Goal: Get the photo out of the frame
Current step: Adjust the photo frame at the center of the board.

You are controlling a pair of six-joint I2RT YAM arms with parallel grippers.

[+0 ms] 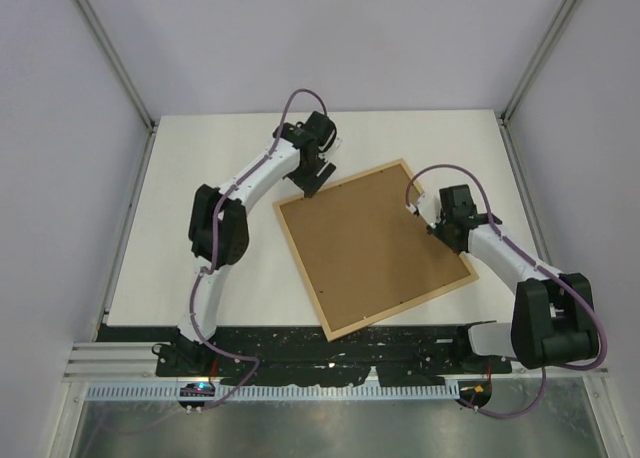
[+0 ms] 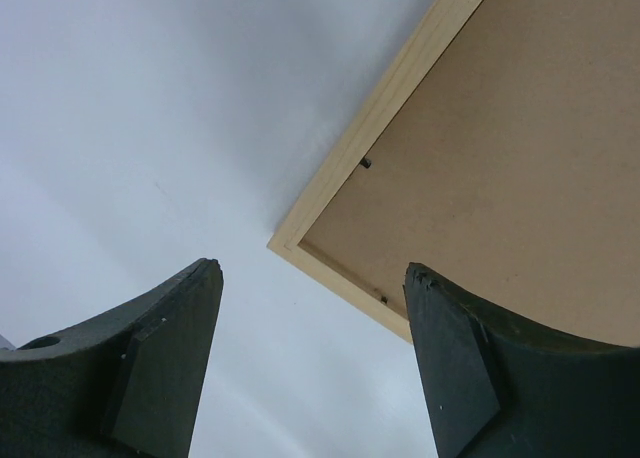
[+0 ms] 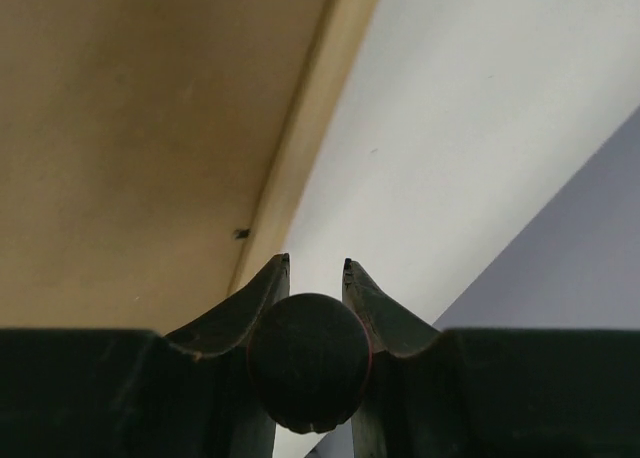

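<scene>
The frame (image 1: 375, 246) lies flat on the white bench (image 1: 200, 178) with its brown back facing up. It is turned askew, so one corner points toward the arms and reaches the bench's near edge. The pale wood strips run around the brown board on all four sides. The photo cannot be seen from any view, since only the frame's back shows.

The left claw (image 2: 312, 270) hangs over the frame's far left corner with its fingers spread wide and nothing between them. In the left wrist view that corner sits in the gap between the two fingers, and one finger overlaps the brown back. Whether either finger touches the wood cannot be told. A small dark clip (image 2: 366, 162) shows on the inside of the frame's strip near that corner.

The right claw (image 1: 437, 228) is at the frame's right edge, toward its near right corner. In the right wrist view its fingers pinch a dark knob (image 3: 308, 363), round with a faint reddish rim. The fingertips stand close together just past the knob, over the seam where the frame's strip meets the bench.
</scene>
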